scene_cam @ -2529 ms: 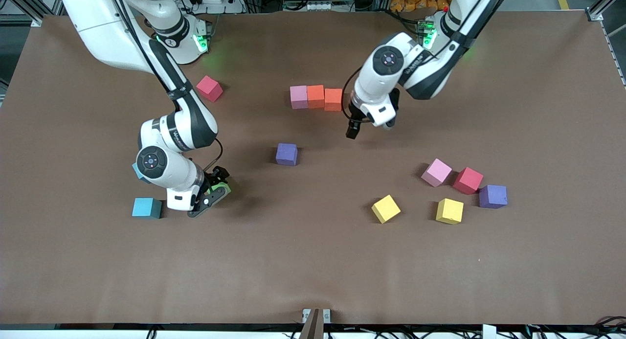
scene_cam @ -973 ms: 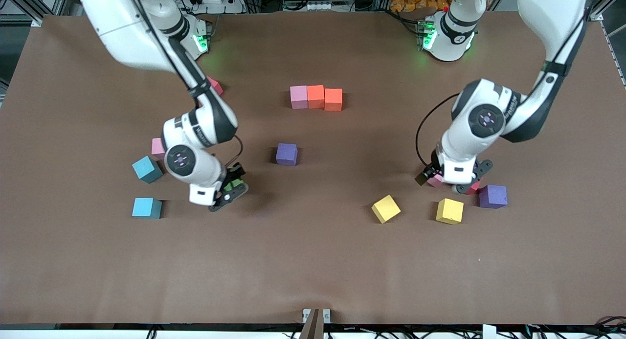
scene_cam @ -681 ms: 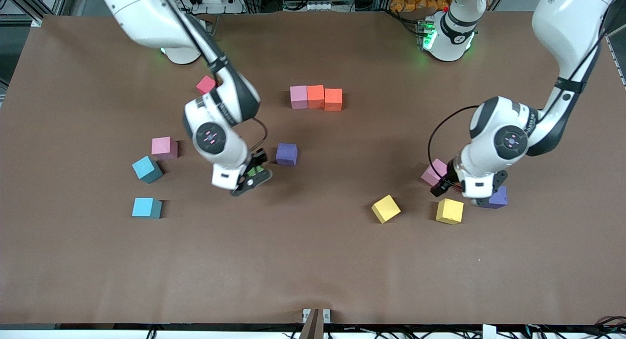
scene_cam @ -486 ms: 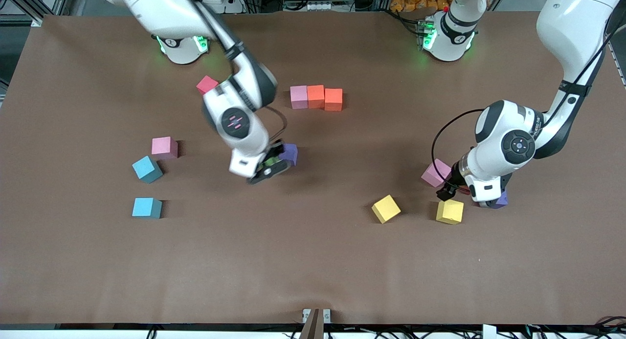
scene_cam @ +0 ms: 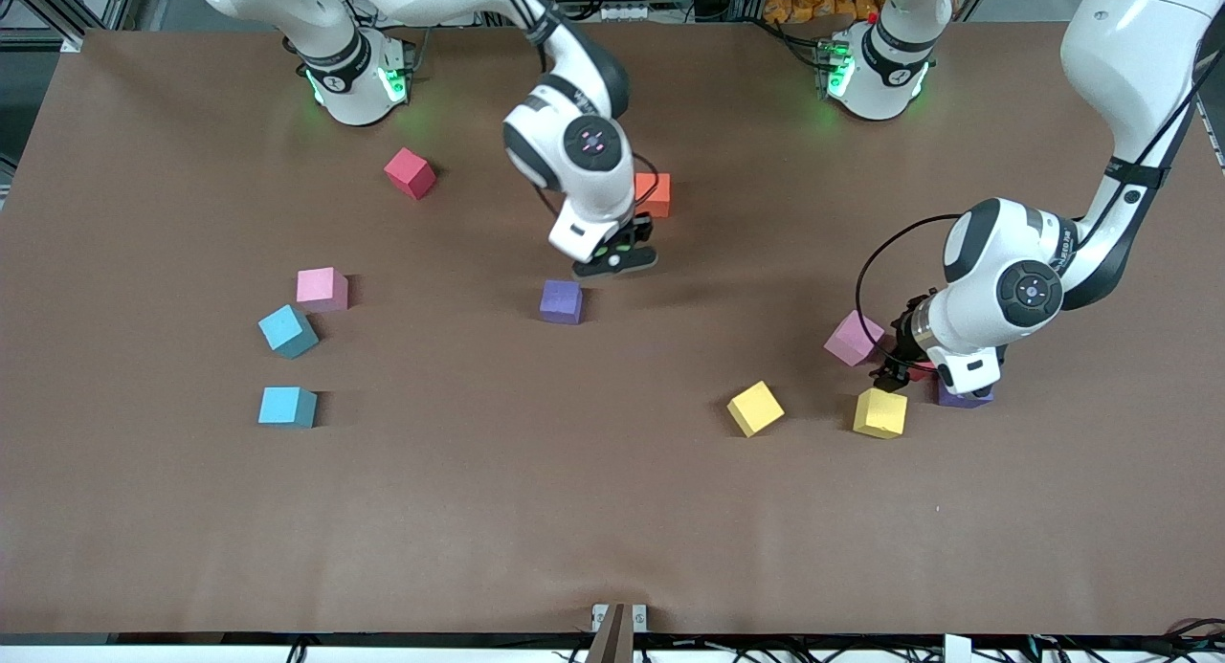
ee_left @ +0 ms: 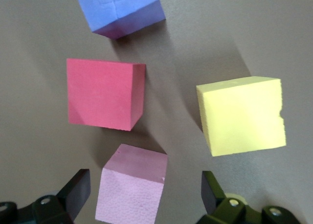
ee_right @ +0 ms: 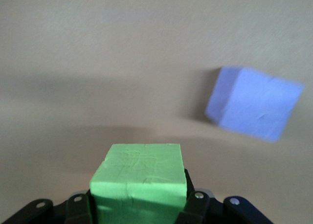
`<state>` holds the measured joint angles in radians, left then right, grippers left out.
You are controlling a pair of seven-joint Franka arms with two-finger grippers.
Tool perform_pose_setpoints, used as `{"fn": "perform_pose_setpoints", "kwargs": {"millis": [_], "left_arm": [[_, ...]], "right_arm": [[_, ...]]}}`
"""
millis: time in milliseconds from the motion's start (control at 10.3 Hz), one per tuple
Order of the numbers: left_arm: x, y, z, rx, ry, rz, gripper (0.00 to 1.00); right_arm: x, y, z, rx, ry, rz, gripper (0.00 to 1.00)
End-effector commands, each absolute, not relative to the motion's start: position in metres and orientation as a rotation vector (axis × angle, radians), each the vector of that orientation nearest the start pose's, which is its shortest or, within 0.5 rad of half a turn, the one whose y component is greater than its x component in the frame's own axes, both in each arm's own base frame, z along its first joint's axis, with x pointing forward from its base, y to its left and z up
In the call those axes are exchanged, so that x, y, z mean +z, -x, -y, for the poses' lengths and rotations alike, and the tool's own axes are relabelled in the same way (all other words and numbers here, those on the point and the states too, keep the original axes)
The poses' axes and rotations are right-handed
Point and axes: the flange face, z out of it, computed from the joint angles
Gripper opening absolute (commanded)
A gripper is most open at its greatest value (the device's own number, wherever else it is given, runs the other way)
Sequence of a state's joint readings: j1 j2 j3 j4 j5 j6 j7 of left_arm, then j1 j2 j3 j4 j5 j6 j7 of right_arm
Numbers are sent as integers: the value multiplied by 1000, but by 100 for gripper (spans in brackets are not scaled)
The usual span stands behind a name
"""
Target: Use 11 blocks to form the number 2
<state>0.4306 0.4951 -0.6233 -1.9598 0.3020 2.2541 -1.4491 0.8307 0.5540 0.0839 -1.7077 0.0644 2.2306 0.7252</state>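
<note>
Now carrying a green block (ee_right: 139,182) toward the started row.
Right gripper (scene_cam: 617,254), clamped on it, hangs beside the orange block (scene_cam: 655,193); next, lower it alongside. Left gripper (scene_cam: 917,362) spreads wide over the pink block (ee_left: 131,190).

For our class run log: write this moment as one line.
right gripper: shut on green block, above table | left gripper: open over pink block

Even, diffuse overhead lighting; the brown table (scene_cam: 612,510) shows no glare. Green indicator lamps at the arm bases cast a faint green tint on it at 12 o'clock. Soft, short shadows lie beside each cube. In the right wrist view the purple block (ee_right: 254,109) is motion-blurred and the green block (ee_right: 139,182) sharp; the left wrist view is crisp.
</note>
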Motion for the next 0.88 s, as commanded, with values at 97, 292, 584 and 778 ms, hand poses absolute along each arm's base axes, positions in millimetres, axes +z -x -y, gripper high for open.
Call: {"fn": "perform_pose_setpoints", "kwargs": {"millis": [97, 292, 584, 778], "left_arm": [[253, -584, 96, 118, 2654, 1516, 100], [247, -582, 94, 95, 2654, 1473, 100], [240, -581, 97, 116, 2659, 1465, 100], [235, -580, 99, 130, 2661, 1460, 100]], "right_arm": [[237, -394, -568, 102, 3057, 20, 0], [220, -382, -577, 102, 3053, 17, 0], [200, -359, -588, 126, 3070, 64, 0], [198, -356, -588, 133, 3076, 64, 0]]}}
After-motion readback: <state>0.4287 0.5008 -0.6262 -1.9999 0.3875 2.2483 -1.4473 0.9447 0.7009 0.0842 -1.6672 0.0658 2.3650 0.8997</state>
